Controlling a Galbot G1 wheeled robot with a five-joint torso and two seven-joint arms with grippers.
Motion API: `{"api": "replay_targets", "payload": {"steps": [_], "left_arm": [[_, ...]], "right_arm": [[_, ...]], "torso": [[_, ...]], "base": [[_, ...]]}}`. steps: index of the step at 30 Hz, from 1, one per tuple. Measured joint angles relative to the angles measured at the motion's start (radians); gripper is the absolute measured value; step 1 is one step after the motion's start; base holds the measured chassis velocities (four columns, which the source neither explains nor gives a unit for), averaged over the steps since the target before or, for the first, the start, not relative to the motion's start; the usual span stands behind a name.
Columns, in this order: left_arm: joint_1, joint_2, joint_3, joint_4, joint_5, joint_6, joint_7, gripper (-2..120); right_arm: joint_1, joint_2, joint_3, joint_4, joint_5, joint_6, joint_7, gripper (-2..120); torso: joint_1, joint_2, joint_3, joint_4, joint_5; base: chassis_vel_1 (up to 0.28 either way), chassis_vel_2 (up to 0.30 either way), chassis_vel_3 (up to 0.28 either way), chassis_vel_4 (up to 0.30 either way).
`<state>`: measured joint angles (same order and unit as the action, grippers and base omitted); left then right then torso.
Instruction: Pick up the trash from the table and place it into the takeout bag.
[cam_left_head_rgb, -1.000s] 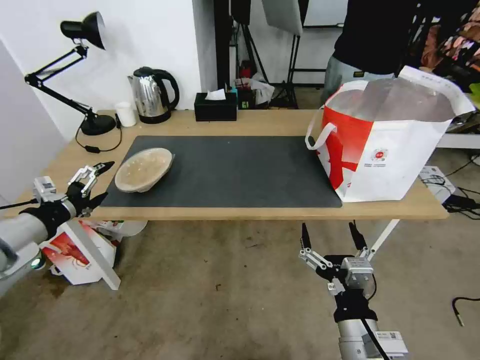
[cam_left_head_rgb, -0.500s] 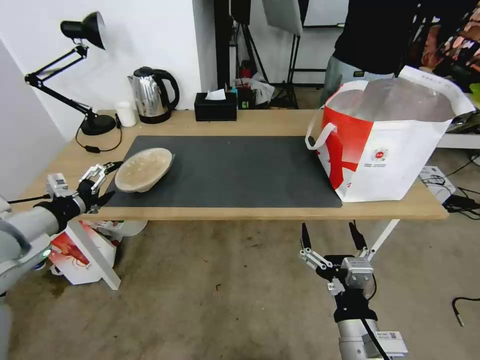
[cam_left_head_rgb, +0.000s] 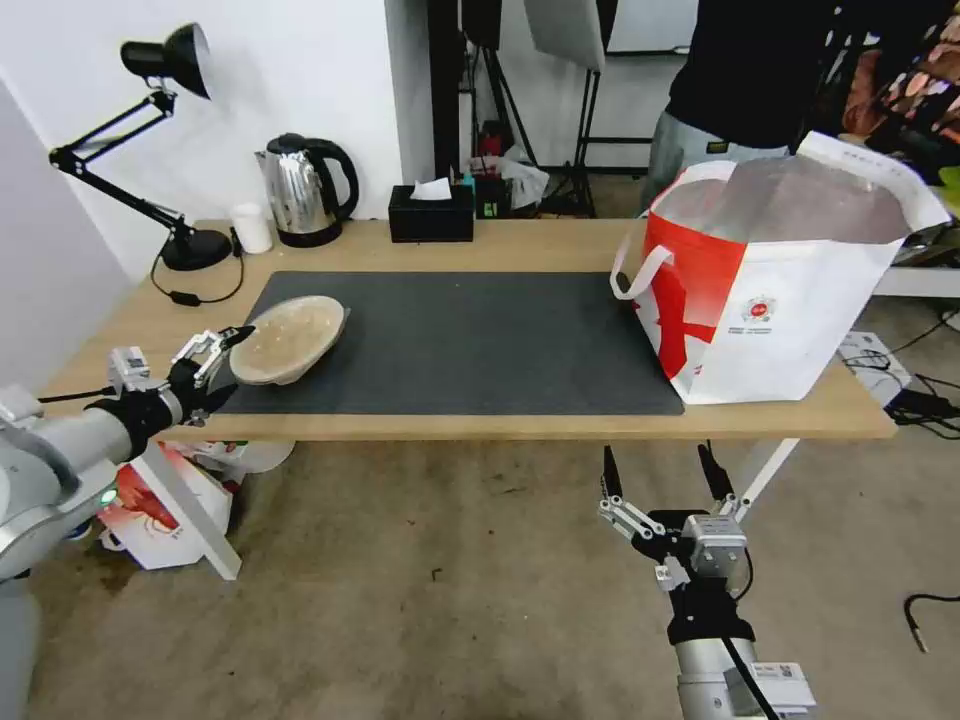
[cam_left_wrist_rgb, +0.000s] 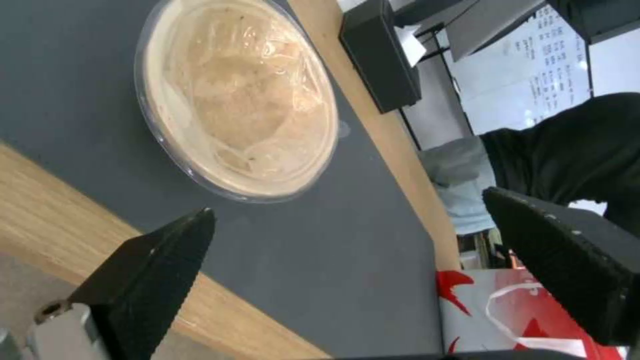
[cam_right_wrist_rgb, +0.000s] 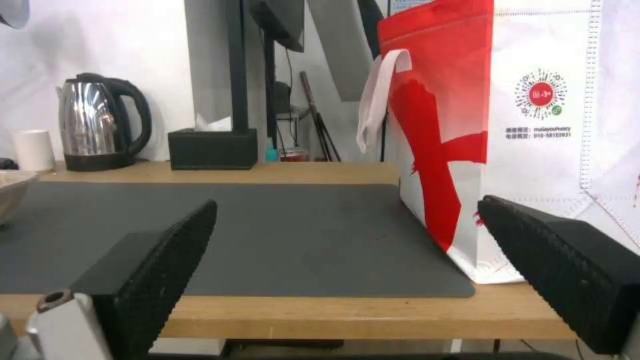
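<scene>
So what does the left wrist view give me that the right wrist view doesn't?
Left wrist only: the tan bowl's whole inside, lined with crumpled film, beyond the open left gripper. Right wrist only: the steel kettle, the takeout bag's round logo, and the open right gripper in front of the table edge. Both: dark mat, black tissue box, takeout bag.

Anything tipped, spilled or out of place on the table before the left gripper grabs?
The shallow tan bowl sits level on the dark-grey mat. No spill shows. The left gripper, open, is beside it; the right gripper waits in front of the table edge.
</scene>
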<state>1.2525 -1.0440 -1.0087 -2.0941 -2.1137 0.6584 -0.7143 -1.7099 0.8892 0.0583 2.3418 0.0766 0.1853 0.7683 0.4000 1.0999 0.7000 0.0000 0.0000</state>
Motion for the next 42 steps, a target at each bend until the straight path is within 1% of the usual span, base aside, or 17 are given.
{"api": "replay_targets", "payload": {"steps": [19, 30, 33, 42], "left_arm": [[-0.03, 0.028, 0.042, 0.046, 0.02, 0.013, -0.001, 100], [-0.057, 0.048, 0.047, 0.079, 0.021, 0.008, 0.0, 100], [-0.061, 0.063, 0.046, 0.103, 0.022, 0.008, 0.0, 100], [-0.069, 0.075, 0.045, 0.123, 0.026, 0.008, 0.001, 100]], "right_arm": [[0.0, 0.0, 0.0, 0.0, 0.0, 0.0, 0.0, 100], [0.0, 0.0, 0.0, 0.0, 0.0, 0.0, 0.0, 100], [0.0, 0.0, 0.0, 0.0, 0.0, 0.0, 0.0, 100], [0.0, 0.0, 0.0, 0.0, 0.0, 0.0, 0.0, 100]], "torso": [[0.0, 0.0, 0.0, 0.0, 0.0], [0.0, 0.0, 0.0, -0.0001, 0.0], [0.0, 0.0, 0.0, 0.0001, -0.0001], [0.0, 0.0, 0.0, 0.0001, 0.0]], "base": [[0.0, 0.0, 0.0, 0.0], [0.0, 0.0, 0.0, 0.0], [0.0, 0.0, 0.0, 0.0], [0.0, 0.0, 0.0, 0.0]]}}
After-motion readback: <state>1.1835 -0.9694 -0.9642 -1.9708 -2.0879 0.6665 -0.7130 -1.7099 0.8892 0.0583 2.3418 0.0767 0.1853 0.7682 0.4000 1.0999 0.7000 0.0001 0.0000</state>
